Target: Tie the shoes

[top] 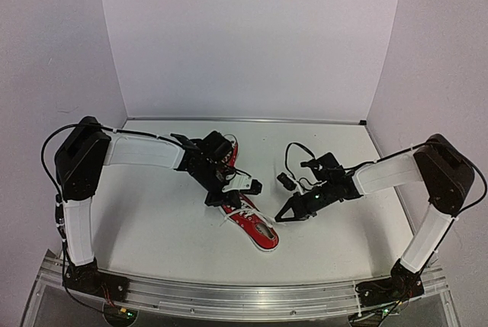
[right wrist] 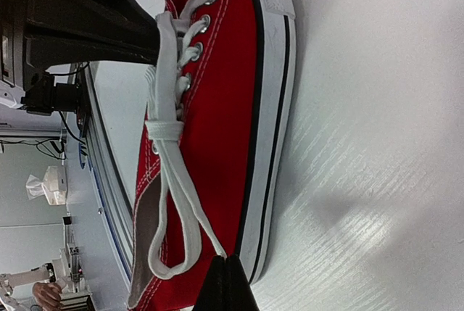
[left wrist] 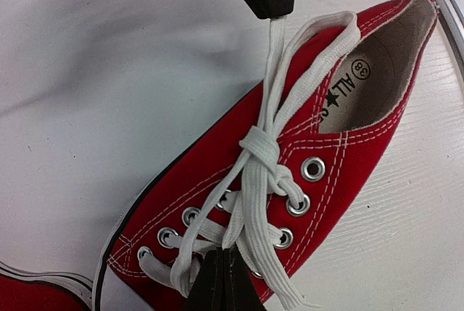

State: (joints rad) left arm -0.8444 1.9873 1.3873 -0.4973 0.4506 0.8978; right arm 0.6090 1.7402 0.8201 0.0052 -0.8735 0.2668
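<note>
Both arms stand at the near edge, the left arm (top: pixel 141 150) bent in toward the middle and the right arm (top: pixel 385 174) reaching in from the other side. Beneath them spreads the white table (top: pixel 152 220). Near its centre the near shoe (top: pixel 255 228) sits upright on its white sole, a red sneaker with its heel toward the bases and its toe pointing away and to the left. It lies between the two gripper tips. The far shoe (top: pixel 230 146) lies farther back, mostly hidden by the left wrist. The left gripper (left wrist: pixel 221 271) hangs over the toe end of the lacing, its fingers pressed together on the white lace (left wrist: pixel 254 202). The right gripper (right wrist: pixel 225 275) sits beside the heel, its fingers likewise closed, pinching a strand of that lace drawn back over the shoe's side. A single crossed knot (left wrist: pixel 259 144) rests above the top pair of metal eyelets (left wrist: pixel 313 168).
</note>
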